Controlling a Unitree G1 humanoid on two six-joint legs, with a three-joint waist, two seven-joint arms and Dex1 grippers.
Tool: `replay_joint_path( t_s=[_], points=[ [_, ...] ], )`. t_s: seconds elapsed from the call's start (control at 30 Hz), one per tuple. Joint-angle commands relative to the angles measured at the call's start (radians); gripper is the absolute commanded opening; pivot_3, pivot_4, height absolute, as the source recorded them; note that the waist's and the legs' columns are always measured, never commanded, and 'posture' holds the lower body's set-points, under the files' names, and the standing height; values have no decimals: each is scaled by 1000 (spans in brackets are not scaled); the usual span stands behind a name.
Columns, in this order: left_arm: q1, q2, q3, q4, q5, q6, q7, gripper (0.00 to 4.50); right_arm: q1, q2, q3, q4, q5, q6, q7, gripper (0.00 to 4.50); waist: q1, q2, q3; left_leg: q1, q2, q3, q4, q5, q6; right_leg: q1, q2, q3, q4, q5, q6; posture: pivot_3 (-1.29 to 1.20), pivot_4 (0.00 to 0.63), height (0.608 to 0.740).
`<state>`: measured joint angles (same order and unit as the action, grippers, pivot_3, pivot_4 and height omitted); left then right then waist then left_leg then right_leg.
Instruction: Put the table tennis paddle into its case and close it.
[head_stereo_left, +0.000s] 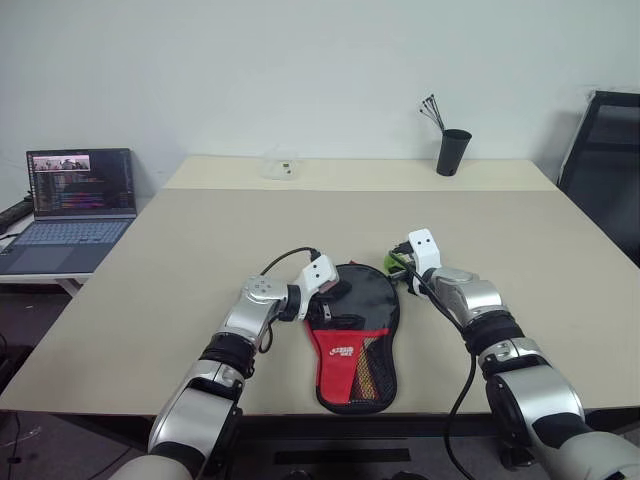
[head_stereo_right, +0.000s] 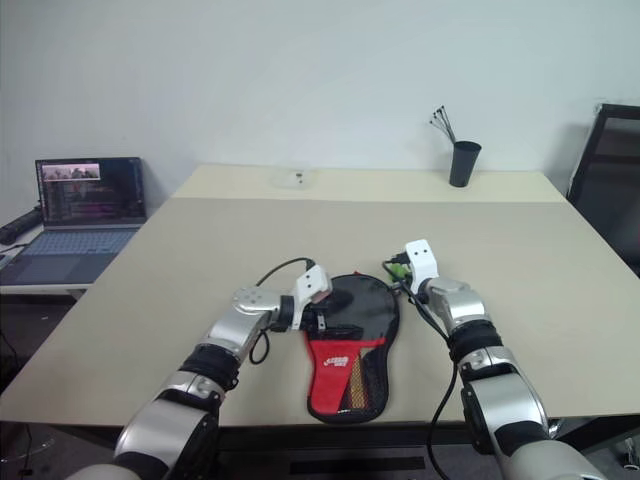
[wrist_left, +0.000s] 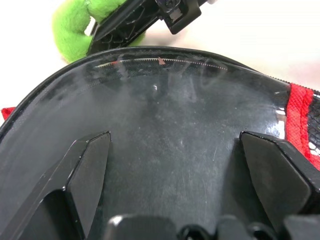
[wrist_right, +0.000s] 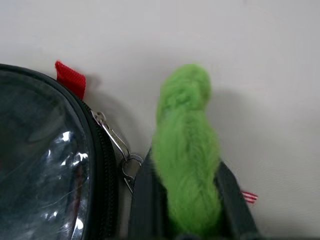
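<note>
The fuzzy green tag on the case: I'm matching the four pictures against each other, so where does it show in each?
Left eye view: green tag at the case's far right edge, by the right gripper.
Right eye view: same spot.
Left wrist view: upper corner, beyond the case's clear window.
Right wrist view: centre, between the right gripper's fingers.
Shared landmark: the case's zipped rim.

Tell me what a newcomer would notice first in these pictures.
The black-and-red case lies flat at the near edge of the beige table, between both arms. The right hand is shut on the fuzzy green tag by the zipper pull at the case's round end, while the left hand rests open over the case's glossy black face. Further off, an open laptop sits to the left and a black cup stands at the far edge.
</note>
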<state>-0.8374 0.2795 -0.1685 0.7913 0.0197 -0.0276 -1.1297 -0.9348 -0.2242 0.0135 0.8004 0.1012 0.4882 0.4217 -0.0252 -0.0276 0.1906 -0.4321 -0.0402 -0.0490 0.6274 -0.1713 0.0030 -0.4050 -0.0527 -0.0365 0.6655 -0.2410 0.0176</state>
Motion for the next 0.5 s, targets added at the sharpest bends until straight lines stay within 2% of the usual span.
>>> replay_joint_path(
  t_s=[0.03, 0.27, 0.5],
  points=[
    [-10, -14, -30, 36, 7, -15, -32, 4500, 16, -16, -30, -45, 6, 29, -25, 32, 0, 0, 0, 0, 0, 0, 0, 0, 0, 0, 0, 0, 0, 0, 0, 0, 150, 740],
    [-19, -19, -50, 162, 25, -46, -57, 4500, 77, -26, -99, -196, 32, 139, -99, 32, 0, 4, -3, 0, 0, 0, 0, 0, 0, 0, 0, 0, 0, 0, 0, 0, 150, 740],
    [-40, -33, -51, 244, 34, -69, -47, 4500, 239, -47, -191, -539, 91, 359, -175, 32, 10, 8, -7, 0, 0, 0, 0, 0, 0, 1, 0, 0, 0, -3, 4, 0, 150, 740]
  ],
)
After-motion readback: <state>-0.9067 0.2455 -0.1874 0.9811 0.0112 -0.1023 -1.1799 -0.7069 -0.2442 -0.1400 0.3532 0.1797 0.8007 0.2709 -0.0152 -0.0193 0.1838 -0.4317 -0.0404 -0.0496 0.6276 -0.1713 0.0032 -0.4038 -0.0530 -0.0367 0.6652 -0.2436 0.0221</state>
